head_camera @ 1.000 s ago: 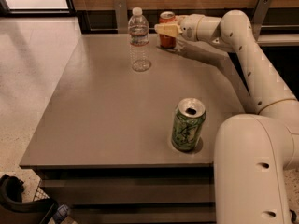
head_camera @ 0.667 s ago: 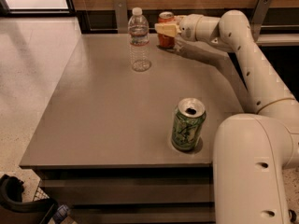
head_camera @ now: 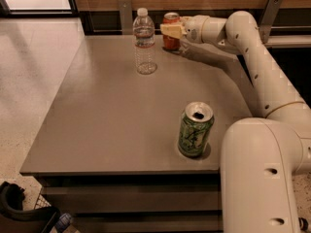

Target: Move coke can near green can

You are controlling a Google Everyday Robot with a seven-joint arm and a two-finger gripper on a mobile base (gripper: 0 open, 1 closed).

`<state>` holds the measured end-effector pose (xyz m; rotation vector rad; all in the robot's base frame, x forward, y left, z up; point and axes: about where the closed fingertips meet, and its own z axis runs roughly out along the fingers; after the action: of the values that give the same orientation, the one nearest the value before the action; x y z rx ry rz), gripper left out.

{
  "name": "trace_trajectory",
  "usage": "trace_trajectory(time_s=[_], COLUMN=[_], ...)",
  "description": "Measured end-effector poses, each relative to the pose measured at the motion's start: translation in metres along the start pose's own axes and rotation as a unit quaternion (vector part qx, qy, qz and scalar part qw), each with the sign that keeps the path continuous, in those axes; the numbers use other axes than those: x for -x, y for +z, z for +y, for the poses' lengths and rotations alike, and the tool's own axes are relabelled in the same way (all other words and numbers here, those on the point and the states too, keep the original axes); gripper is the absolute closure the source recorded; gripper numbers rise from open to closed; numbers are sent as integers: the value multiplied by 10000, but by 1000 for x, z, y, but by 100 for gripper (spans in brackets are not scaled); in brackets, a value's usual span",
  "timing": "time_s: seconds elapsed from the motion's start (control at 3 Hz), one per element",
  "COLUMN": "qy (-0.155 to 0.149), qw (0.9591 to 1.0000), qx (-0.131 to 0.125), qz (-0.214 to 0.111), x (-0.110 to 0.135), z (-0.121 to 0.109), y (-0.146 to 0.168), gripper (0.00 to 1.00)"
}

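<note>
My gripper [head_camera: 168, 30] is at the coke can [head_camera: 171, 42], far side of the table [head_camera: 107, 110]. It has closed on the can. The green can [head_camera: 195, 130] stands well apart.

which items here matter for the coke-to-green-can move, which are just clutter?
In the job:
- coke can, upright at the table's far edge
- green can, upright near the front edge
- gripper, closed on the coke can

Just lying about:
- water bottle, upright, left of the coke can
- table, only the surface they stand on
</note>
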<state>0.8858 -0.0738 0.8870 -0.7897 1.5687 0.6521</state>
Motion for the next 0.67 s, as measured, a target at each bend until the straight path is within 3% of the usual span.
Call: trace_trajectory(time_s=[0.33, 0.67], qy=[36, -12], qw=[10000, 9997], qx=[-43, -231], qz=[35, 82], x=[6, 23], z=[-1, -3], y=[-18, -55], gripper=[100, 100])
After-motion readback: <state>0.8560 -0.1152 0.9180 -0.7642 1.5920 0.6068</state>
